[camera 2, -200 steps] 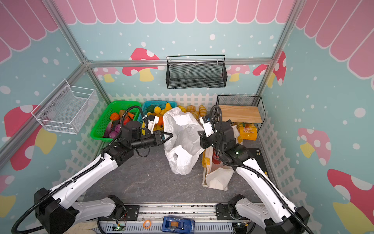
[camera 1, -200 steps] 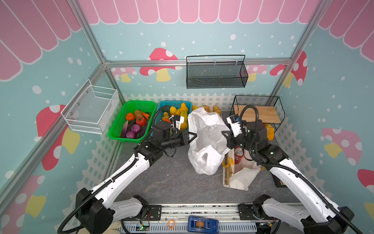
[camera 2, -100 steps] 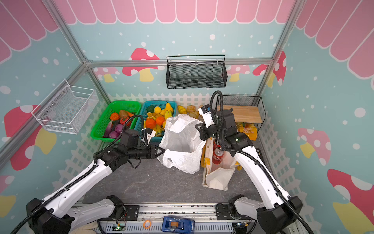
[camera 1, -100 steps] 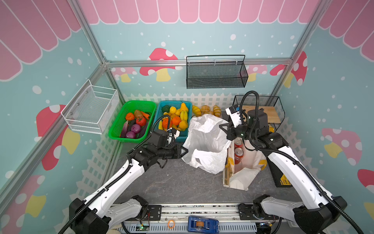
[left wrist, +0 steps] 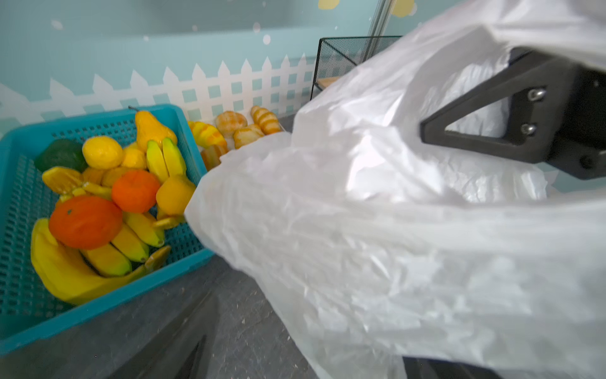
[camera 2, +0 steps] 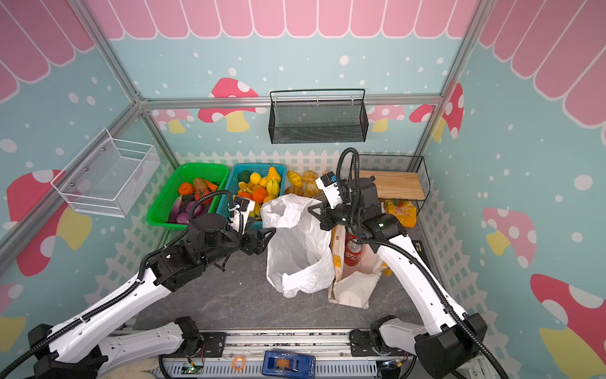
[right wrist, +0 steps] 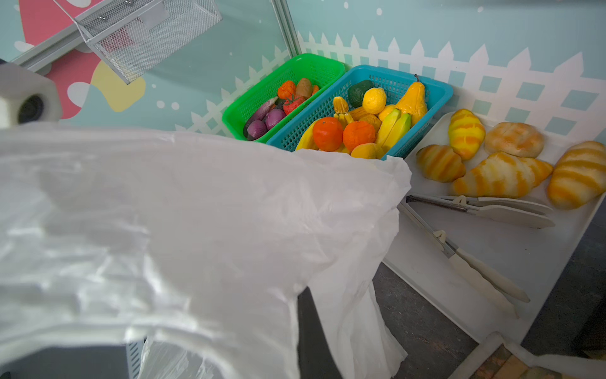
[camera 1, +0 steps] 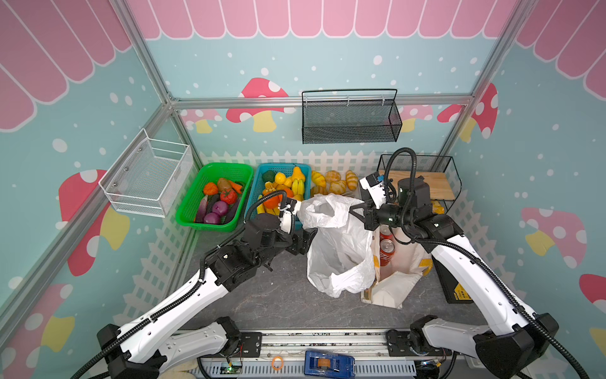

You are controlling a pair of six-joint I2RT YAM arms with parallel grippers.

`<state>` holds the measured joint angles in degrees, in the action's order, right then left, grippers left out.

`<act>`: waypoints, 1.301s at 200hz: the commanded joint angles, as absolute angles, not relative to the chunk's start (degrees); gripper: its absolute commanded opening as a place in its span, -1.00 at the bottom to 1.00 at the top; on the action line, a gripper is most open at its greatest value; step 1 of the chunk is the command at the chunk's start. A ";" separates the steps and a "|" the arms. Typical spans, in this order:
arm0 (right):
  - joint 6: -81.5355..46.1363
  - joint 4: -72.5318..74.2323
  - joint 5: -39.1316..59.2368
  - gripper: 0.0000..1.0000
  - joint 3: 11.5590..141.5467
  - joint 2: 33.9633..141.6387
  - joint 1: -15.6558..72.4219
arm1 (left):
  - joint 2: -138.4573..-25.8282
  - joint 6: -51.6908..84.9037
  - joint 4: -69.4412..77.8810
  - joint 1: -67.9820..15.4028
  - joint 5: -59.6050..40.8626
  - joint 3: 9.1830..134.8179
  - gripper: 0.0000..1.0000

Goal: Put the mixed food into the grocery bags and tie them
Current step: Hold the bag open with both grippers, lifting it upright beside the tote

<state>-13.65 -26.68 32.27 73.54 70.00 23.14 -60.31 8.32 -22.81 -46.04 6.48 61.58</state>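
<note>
The right jaws are closed on the upper rim of the bag (camera 1: 337, 249), on the side nearest the tote (camera 1: 390, 290). The bag is held up by that pinched rim, its mouth is left gaping upward, and its bottom is rested on the bench (camera 1: 262, 295). The left jaws are spread wide at the opposite side of the bag, about level with its upper half. In the left wrist view, film is seen draped against one of them, but nothing is gripped between them.

The tote is set just beside the bag, touching it, on the right arm's side. Two red cans are seen in its open mouth: one can (camera 1: 386, 257) nearer the front and a second can (camera 1: 384, 232) behind it, partly hidden by the right arm.

The tomato (camera 1: 228, 196) is found in the green basket (camera 1: 188, 200) at the back left, well apart from bag and tote. One onion (camera 1: 220, 207) and a second onion (camera 1: 212, 218) are lain just in front of it in the same basket. A blue basket (camera 1: 255, 187) of oranges, bananas and other yellow fruit is placed between the green basket and the bag. Behind the bag, croissants (right wrist: 501, 175) and tongs (right wrist: 485, 210) are laid on a white tray (right wrist: 492, 262).
</note>
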 commanded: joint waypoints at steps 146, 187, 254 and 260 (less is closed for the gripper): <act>-5.22 -27.84 19.23 -0.49 69.76 67.75 23.03 | -73.85 11.65 -18.67 -50.39 6.72 78.57 -1.00; -8.66 -21.97 20.61 -0.04 62.41 63.33 24.92 | -73.48 28.74 -19.86 -44.81 -4.36 79.60 -1.00; -7.78 -22.97 30.26 -0.77 63.07 61.10 25.68 | -73.91 41.03 -17.81 -33.58 -19.93 79.01 -1.00; -7.42 -24.59 32.87 -0.83 64.64 61.54 25.66 | -74.00 40.71 -18.70 -32.72 -20.74 79.26 -1.00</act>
